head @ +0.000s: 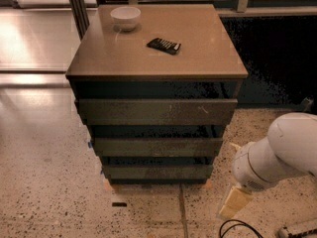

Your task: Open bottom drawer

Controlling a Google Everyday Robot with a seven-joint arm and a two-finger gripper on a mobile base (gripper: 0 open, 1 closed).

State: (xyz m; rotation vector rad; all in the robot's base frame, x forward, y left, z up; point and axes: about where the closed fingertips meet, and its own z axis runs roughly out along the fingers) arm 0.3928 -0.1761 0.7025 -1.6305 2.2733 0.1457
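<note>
The bottom drawer (157, 171) is the lowest of three dark olive-grey fronts on the cabinet, just above the floor. None of its inside shows. Above it are the middle front (157, 147) and the widest top front (156, 112). My gripper (235, 201) hangs from the white arm (277, 155) at the lower right. It is low over the floor, to the right of the bottom drawer and apart from it. Only its tan tip shows below the wrist.
A white bowl (125, 18) and a black remote-like object (164, 45) lie on the cabinet top (198, 58). A black cable (237, 228) lies on the speckled floor under the arm. A dark wall panel (277, 58) is to the cabinet's right.
</note>
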